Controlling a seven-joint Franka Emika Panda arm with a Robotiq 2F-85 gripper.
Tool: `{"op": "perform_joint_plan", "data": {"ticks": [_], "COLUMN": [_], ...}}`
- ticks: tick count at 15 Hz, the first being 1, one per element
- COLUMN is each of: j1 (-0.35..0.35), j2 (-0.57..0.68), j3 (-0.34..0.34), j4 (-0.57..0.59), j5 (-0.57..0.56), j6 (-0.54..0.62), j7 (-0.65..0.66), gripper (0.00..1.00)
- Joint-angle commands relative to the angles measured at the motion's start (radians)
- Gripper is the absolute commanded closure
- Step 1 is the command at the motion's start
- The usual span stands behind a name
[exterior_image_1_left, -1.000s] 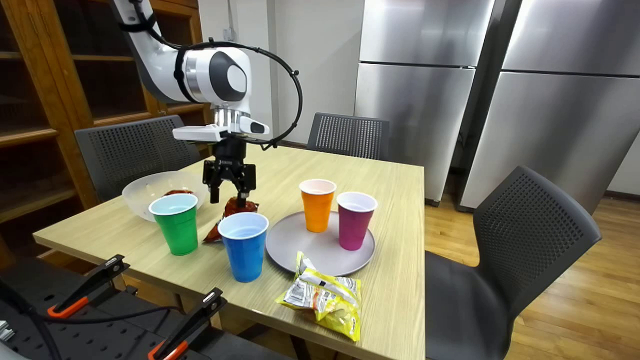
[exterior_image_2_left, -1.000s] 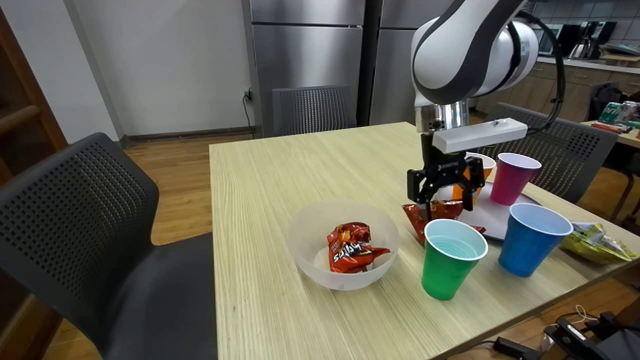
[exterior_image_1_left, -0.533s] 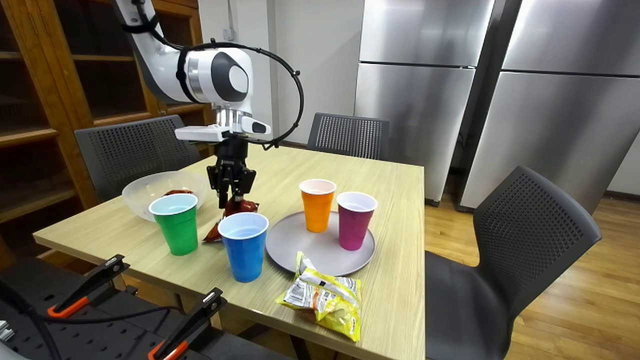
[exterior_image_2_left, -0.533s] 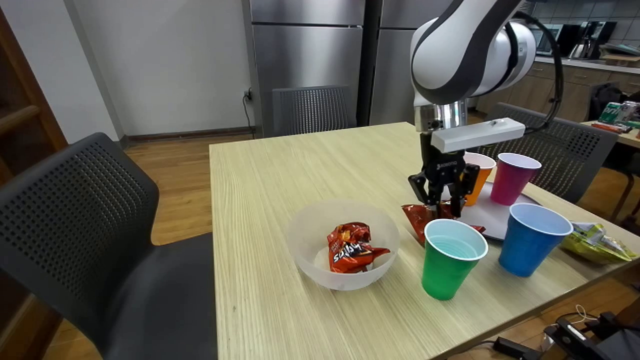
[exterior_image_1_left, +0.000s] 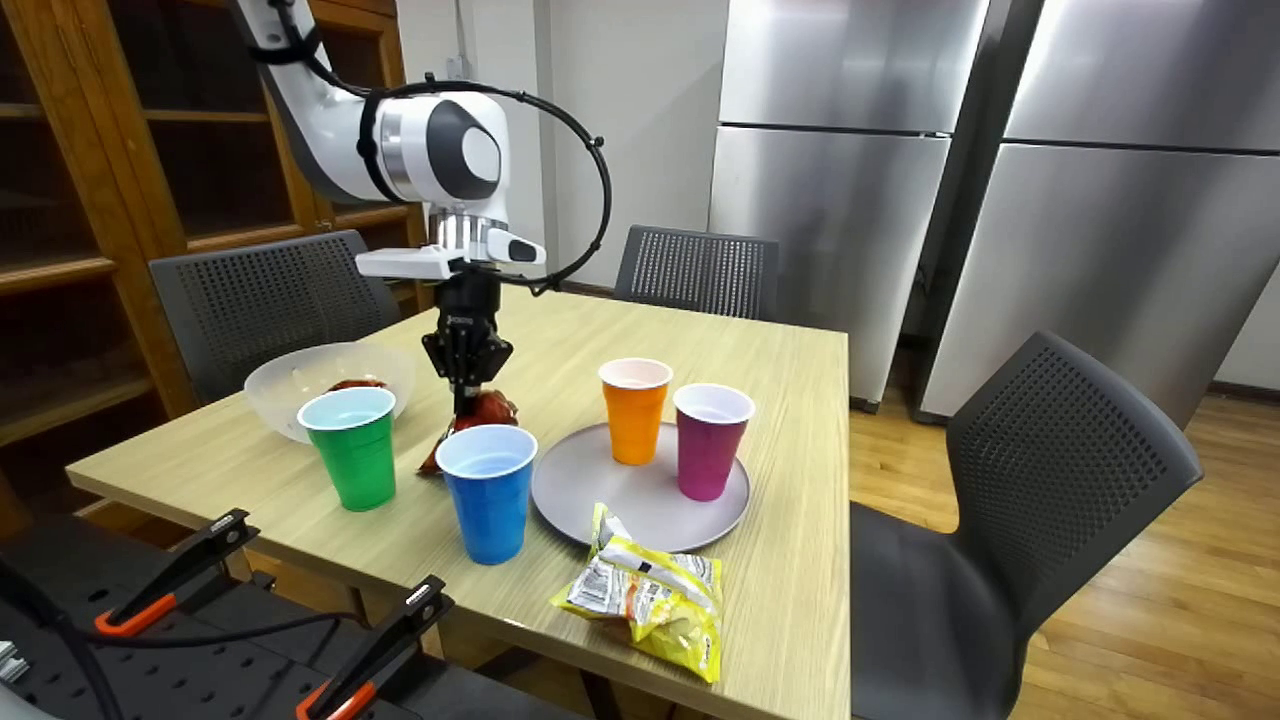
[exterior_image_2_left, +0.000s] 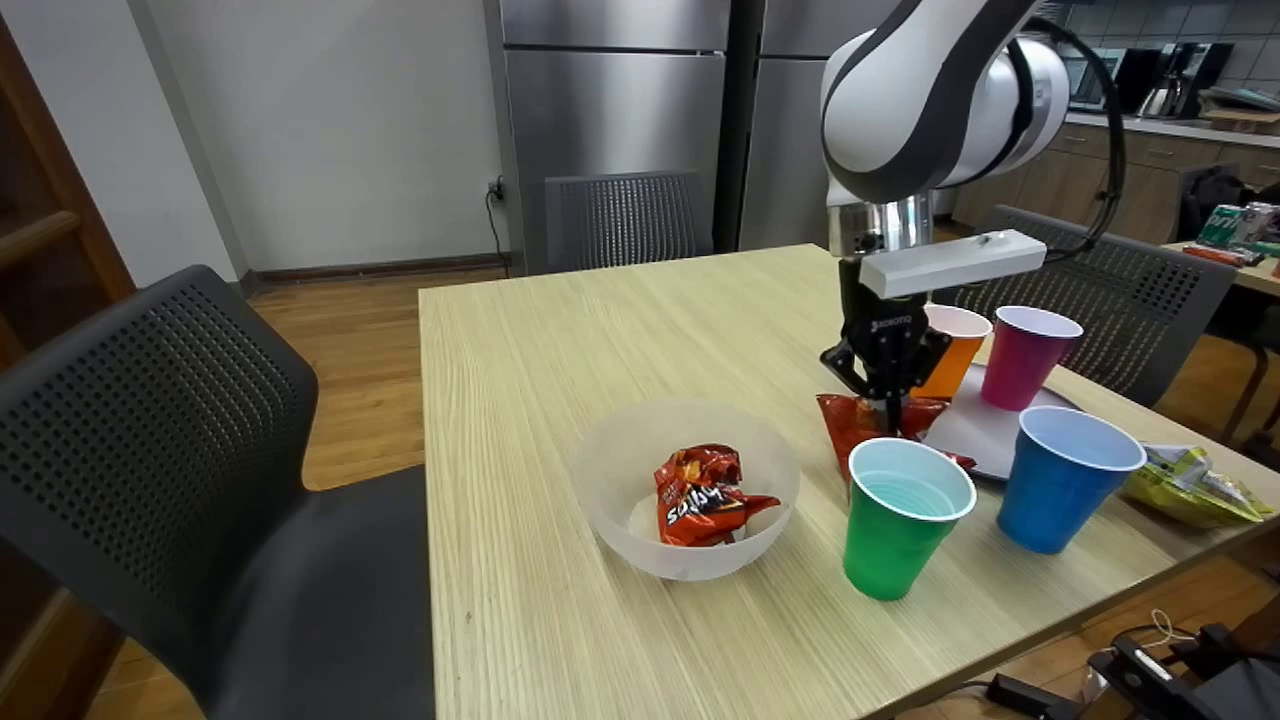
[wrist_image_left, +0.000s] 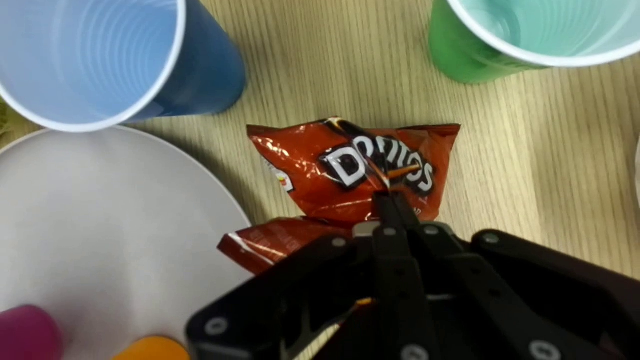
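Bag (wrist_image_left: 340, 175), red: on table (wrist_image_left: 500, 180), directly below gripper (wrist_image_left: 391, 197), lettering running roughly along closing line. Jaws: tight together, fold of bag apparently pinched between; we see creases converging there. Around: plate (wrist_image_left: 125, 215) just beside, blue cup (wrist_image_left: 125, 60), green cup (wrist_image_left: 525, 40) farther.

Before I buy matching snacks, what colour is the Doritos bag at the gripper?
Mostly red: the Doritos bag shows best in the wrist view.
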Motion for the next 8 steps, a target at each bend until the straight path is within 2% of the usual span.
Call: {"op": "perform_joint_plan", "data": {"ticks": [1,8], "j1": [0.021,0.059], "j2": [-0.012,-0.089], "j3": [-0.010,-0.001], "j4": [0.020,0.041], "j5": [-0.019,-0.036], "j6": [-0.020,-0.019], "j7": [0.040,0.065], "gripper": [1.00,1.00]}}
